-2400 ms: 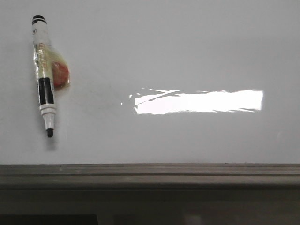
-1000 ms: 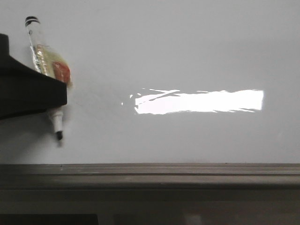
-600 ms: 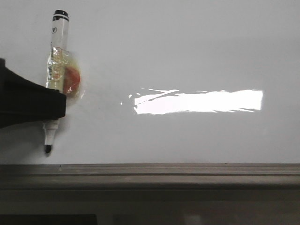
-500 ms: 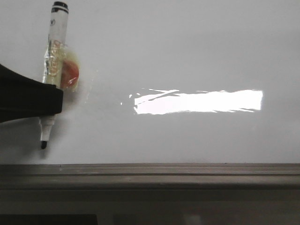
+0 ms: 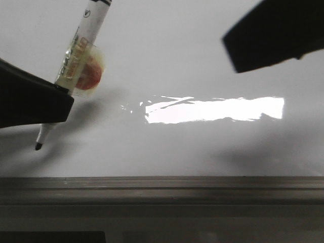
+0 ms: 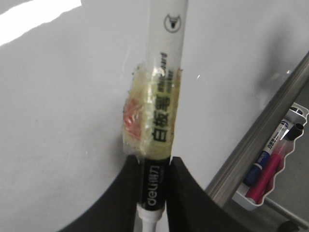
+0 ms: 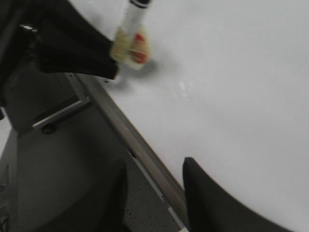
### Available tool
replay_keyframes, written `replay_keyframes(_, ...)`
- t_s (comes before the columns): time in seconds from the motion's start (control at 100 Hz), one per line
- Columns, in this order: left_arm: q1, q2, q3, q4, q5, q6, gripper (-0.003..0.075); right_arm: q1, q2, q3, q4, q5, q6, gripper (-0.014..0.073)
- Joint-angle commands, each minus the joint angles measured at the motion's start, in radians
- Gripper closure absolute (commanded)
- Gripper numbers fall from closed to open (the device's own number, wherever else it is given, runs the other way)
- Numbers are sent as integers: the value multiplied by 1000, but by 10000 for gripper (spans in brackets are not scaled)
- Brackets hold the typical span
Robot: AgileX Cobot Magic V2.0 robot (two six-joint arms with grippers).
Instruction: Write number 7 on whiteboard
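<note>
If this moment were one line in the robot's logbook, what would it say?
left gripper: shut on black-and-white marker pen | right gripper: open, empty | glossy white whiteboard: blank, no 7 yet

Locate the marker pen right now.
The marker pen is at the front view's left, clamped in the left gripper, tilted over the whiteboard.

Left gripper [image 6: 153, 193]: two matte black fingers [image 6: 189, 193] with smoothly curved inner edges are shown.
Right gripper [image 7: 154, 193]: matte black, rounded finger tips are seen.
Front view: both appear as flat black wedge shapes.
</note>
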State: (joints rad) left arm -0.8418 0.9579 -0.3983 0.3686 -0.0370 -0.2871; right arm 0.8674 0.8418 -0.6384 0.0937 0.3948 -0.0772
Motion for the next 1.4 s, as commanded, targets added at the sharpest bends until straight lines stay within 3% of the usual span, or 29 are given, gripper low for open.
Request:
replay_keyframes(0.0, -22, -12, -38, 60, -59, -7, 741, 49, 51, -67, -27, -121, -12, 289)
replay_keyframes(0.25, -162, -9, -38, 146, -59, -7, 741, 70, 160, -147, 39, -148, -10, 292)
replay_keyframes(0.57, -161, -9, -38, 144, -75, -7, 741, 99, 198, -169, 75, -168, -10, 304)
replay_keyframes(0.92, -161, -9, -38, 144, -84, -7, 741, 99, 228, -169, 104, -175, -10, 500)
replay_keyframes(1.07, -161, -9, -38, 144, -84, -7, 741, 99, 234, -169, 111, -175, -10, 666)
replay_keyframes(1.19, -161, -9, -38, 142, -77, -7, 738, 99, 234, -169, 111, -175, -10, 663)
replay_keyframes(1.28, -161, -9, -38, 142, -76, -7, 667, 99, 234, -169, 111, -175, -10, 663)
replay_keyframes(1.39, -161, -17, -38, 142, -76, -7, 454, 99, 234, -169, 111, -178, -10, 663)
